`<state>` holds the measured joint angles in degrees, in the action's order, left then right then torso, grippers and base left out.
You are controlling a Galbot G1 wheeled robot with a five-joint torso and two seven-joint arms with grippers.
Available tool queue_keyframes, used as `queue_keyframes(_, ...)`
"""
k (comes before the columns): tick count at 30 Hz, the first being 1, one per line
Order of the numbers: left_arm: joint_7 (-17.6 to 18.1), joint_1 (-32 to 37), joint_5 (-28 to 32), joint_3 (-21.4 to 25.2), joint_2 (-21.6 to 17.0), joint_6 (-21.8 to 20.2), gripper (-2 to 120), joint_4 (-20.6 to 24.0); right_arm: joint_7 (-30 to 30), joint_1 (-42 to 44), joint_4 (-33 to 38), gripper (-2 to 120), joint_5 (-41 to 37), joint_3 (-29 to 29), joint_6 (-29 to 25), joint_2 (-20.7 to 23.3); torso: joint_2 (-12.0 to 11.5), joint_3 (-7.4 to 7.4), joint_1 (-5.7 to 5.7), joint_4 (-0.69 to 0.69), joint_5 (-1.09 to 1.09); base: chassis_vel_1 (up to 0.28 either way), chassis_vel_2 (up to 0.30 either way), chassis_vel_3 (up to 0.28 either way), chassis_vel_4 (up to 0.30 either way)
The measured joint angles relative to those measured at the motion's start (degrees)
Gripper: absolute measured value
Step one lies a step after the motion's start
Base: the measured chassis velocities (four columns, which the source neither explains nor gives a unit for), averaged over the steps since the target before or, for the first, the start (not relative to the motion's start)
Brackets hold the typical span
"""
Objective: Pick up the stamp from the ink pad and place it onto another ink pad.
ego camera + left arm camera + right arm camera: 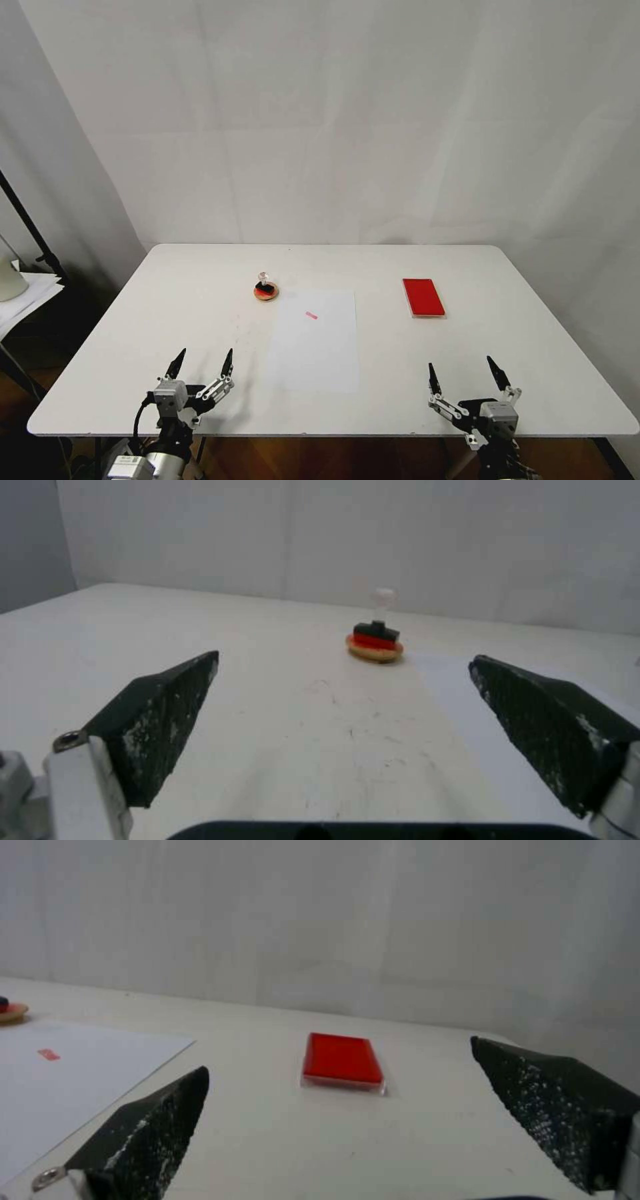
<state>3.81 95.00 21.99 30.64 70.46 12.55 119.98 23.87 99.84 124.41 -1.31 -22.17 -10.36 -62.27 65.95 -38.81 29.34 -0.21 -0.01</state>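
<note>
Presently catalogued, item by item:

Stamp (265, 283): upright on the round pad, left of centre in the head view; black base, clear ball knob on top; in the left wrist view (378, 624) it sits in the upper middle of the frame.

Round ink pad (266, 293): tan-rimmed disc with orange-red centre, under the stamp, just beside the upper left corner of the paper.

Red rectangular ink pad (423, 297): flat on the table, right of centre in the head view, well apart from the stamp; nothing rests on it; centre of the right wrist view (342, 1065).

Paper sheet (314, 339): white, middle of the head view, between the two pads; carries a small red mark (311, 315).

Table (167, 313): white top, bears all items.

Left gripper (201, 363): lower left of the head view, near the table's front edge; fingers spread wide, holding nothing.

Right gripper (465, 376): lower right of the head view, near the front edge; fingers spread wide, holding nothing.
</note>
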Motion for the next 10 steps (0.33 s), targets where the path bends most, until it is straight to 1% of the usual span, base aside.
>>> queue_keyframes(10,0.0,0.0,0.0,0.0,0.0,0.0,100,0.0,-0.03,-0.28,-0.13,100,0.12,0.08,0.36,0.04,0.0,0.0,0.0,0.0,0.0,0.0,0.0,0.0,0.0)
